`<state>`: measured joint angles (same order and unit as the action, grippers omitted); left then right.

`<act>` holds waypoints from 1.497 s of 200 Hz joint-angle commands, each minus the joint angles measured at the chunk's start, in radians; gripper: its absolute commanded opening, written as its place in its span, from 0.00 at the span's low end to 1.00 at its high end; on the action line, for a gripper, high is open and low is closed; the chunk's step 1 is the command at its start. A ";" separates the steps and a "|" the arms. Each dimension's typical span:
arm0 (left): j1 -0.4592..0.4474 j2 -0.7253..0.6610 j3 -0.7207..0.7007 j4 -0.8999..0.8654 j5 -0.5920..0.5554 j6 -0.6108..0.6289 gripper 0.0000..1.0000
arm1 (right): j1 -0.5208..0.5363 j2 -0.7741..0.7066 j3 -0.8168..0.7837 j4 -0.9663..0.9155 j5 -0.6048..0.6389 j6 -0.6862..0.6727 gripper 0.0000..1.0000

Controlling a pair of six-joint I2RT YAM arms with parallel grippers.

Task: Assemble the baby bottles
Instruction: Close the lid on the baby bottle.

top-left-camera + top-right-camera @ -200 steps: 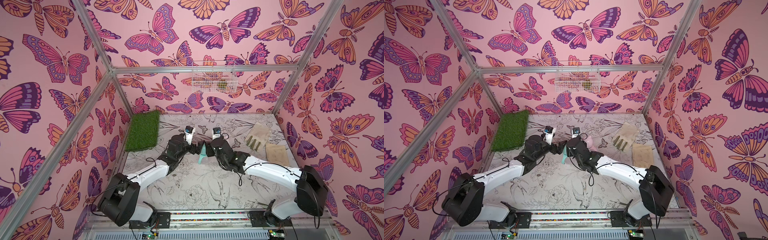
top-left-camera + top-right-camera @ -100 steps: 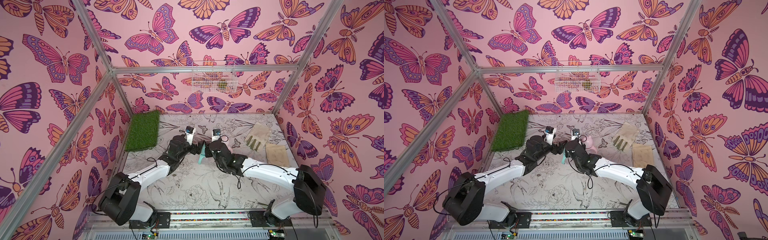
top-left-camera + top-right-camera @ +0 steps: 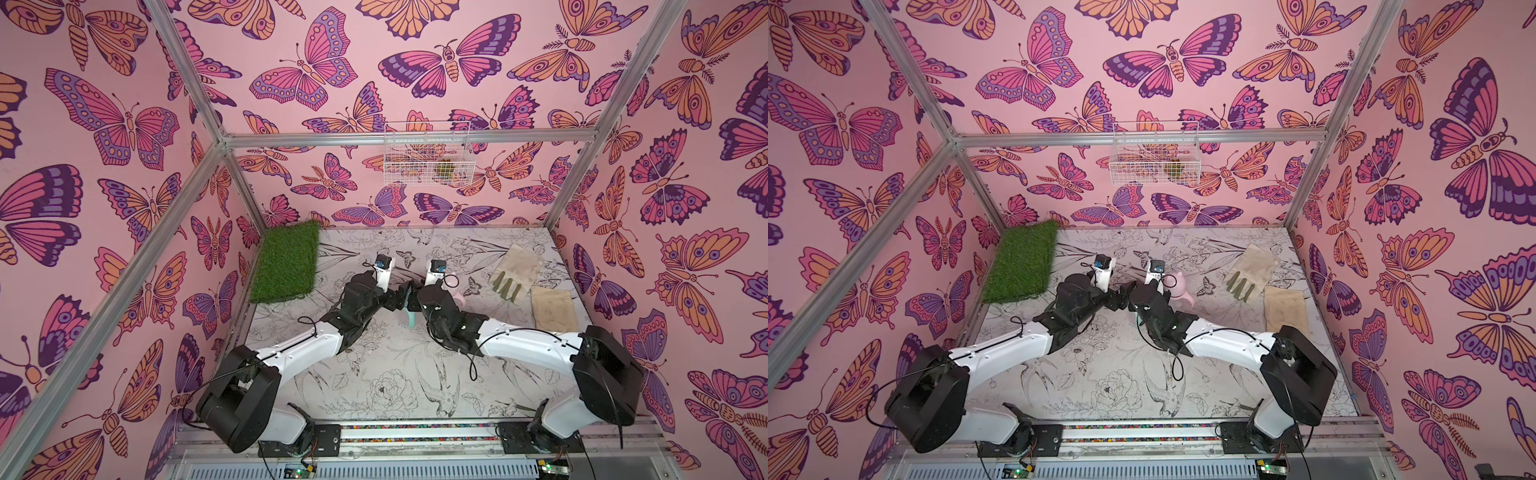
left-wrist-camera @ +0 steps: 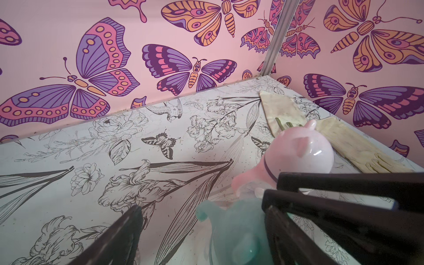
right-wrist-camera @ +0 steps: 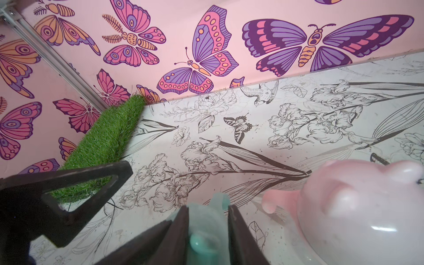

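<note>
Right gripper (image 5: 207, 210) jaws pinch the translucent teal eared dome cap (image 5: 204, 231) of the small clear teal-handled plastic bottle (image 3: 410, 319), standing midway between the floral-printed white table's (image 3: 374, 374) left and right edges; left gripper (image 4: 202, 210) jaws stand spread astride it, one side clear of the plastic. Recommended: close left on the body first, then press the cap straight down; the capped pink plastic bottle (image 4: 298, 151) just beside is liable to be knocked.

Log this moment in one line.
left gripper: jaws open around teal bottle | right gripper: jaws shut on teal bottle | pink bottle: capped, on table
</note>
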<state>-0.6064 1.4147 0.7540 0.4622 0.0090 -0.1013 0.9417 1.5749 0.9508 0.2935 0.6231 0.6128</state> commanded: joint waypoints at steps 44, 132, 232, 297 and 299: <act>-0.024 0.033 -0.039 -0.094 0.002 0.006 0.83 | 0.019 0.112 -0.108 -0.205 -0.077 0.040 0.29; -0.023 0.026 -0.023 -0.126 -0.007 0.006 0.84 | 0.018 0.071 -0.065 -0.283 -0.044 -0.006 0.37; -0.010 0.007 0.059 -0.131 0.009 0.020 0.92 | -0.060 -0.051 0.131 -0.329 -0.070 -0.185 0.56; 0.028 -0.055 0.125 -0.133 0.061 0.004 0.99 | -0.145 -0.112 0.243 -0.373 -0.310 -0.285 0.69; 0.029 -0.058 0.124 -0.133 0.062 0.003 0.99 | -0.148 -0.116 0.246 -0.376 -0.319 -0.287 0.70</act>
<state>-0.5938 1.4025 0.8593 0.3420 0.0341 -0.0948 0.8162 1.5063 1.1347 -0.0410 0.4450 0.3801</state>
